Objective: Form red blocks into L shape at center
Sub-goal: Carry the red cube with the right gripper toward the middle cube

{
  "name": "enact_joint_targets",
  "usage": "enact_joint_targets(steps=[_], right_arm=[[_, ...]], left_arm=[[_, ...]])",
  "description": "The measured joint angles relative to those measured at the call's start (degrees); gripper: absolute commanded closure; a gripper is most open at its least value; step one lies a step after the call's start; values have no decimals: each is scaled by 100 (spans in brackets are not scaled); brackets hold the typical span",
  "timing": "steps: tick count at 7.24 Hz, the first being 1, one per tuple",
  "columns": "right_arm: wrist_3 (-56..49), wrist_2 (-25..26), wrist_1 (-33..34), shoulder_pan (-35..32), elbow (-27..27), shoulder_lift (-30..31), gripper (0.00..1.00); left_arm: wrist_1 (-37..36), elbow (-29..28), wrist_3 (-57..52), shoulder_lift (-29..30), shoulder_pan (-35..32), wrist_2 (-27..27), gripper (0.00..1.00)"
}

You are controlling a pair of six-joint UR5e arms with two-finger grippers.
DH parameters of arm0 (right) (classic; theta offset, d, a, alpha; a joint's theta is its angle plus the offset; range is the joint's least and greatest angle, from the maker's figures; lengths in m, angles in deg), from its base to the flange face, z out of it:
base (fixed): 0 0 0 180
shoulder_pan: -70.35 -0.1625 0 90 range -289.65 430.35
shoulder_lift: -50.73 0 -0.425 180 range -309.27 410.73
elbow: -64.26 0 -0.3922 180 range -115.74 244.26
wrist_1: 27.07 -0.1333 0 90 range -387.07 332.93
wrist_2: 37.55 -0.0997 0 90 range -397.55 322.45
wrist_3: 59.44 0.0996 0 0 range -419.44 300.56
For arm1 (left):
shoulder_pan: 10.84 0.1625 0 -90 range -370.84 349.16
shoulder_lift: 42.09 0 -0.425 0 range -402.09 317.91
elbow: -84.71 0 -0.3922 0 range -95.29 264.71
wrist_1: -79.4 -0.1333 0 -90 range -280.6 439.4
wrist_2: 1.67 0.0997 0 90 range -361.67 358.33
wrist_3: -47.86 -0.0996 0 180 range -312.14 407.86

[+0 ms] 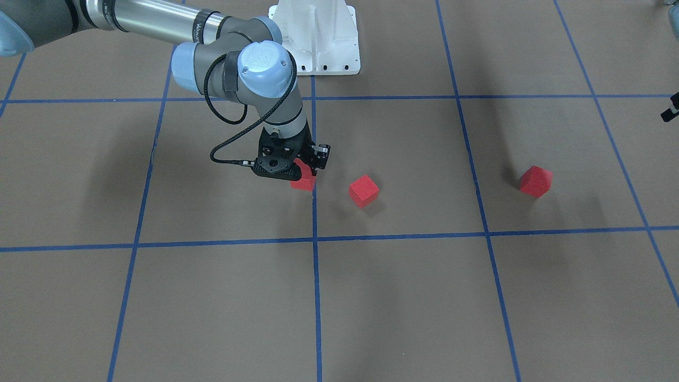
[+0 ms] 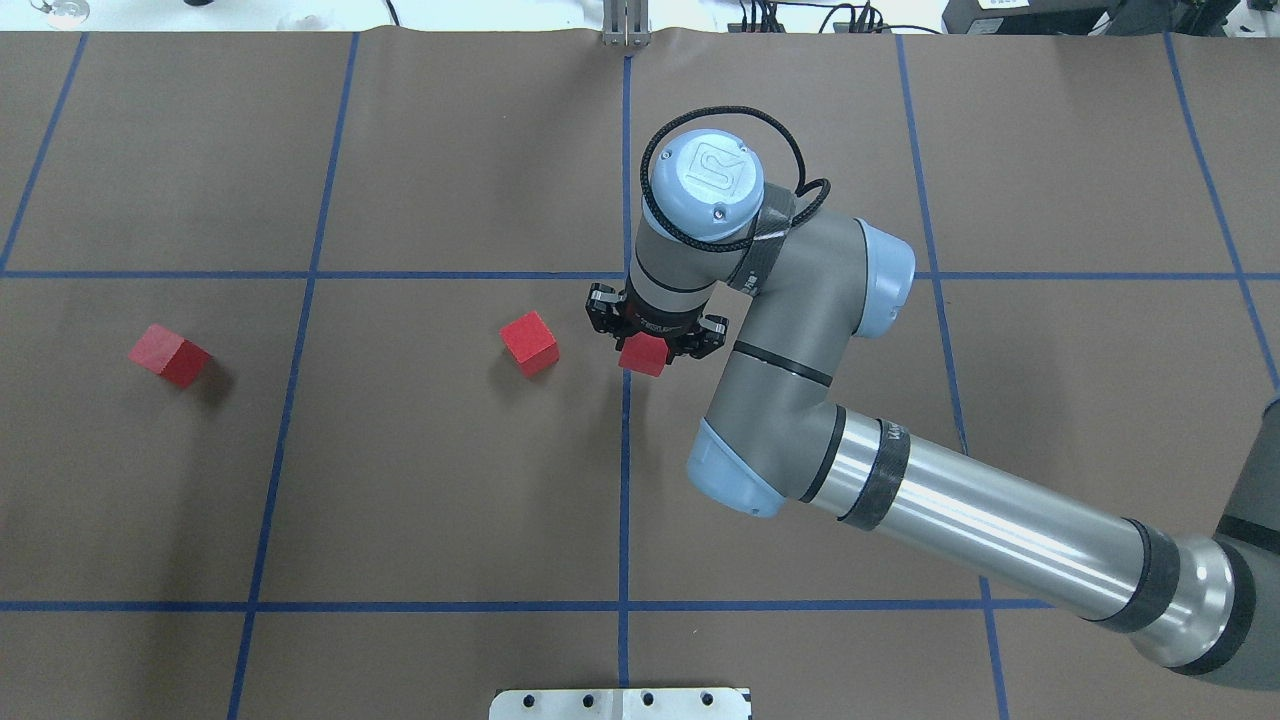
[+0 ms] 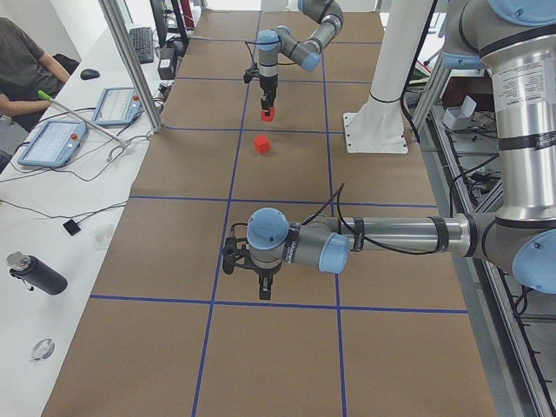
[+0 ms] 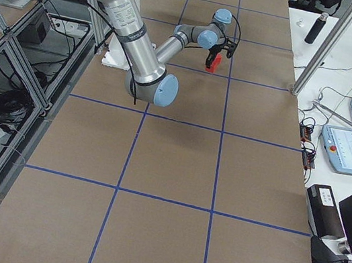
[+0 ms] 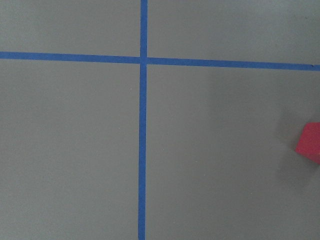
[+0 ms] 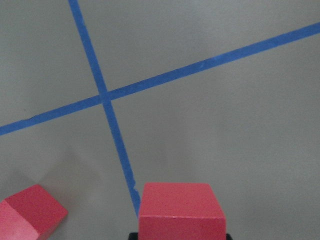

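My right gripper (image 2: pixel 652 345) is shut on a red block (image 2: pixel 643 356) and holds it low over the blue grid line at the table's centre. The block also fills the bottom of the right wrist view (image 6: pixel 181 207) and shows in the front view (image 1: pixel 303 181). A second red block (image 2: pixel 529 343) lies loose just left of it, apart. The third red block (image 2: pixel 168 355) lies far left. It shows at the right edge of the left wrist view (image 5: pixel 311 142). My left gripper (image 3: pixel 261 285) hangs over the table near it; I cannot tell whether it is open or shut.
Brown paper with blue tape grid lines (image 2: pixel 625 480) covers the table. The white robot base (image 1: pixel 318 37) stands at the robot's side. An operator (image 3: pixel 22 61), tablets (image 3: pixel 52 139) and a bottle (image 3: pixel 35 274) sit on the side bench beyond a metal post (image 3: pixel 130 65).
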Motion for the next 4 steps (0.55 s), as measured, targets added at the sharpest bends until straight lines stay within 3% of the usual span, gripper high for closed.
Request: enact_joint_targets(steps=[4], right_arm=[[-556, 148, -1, 213, -249, -145, 100]], left_arm=[[8, 1, 0, 0, 0, -36, 0]])
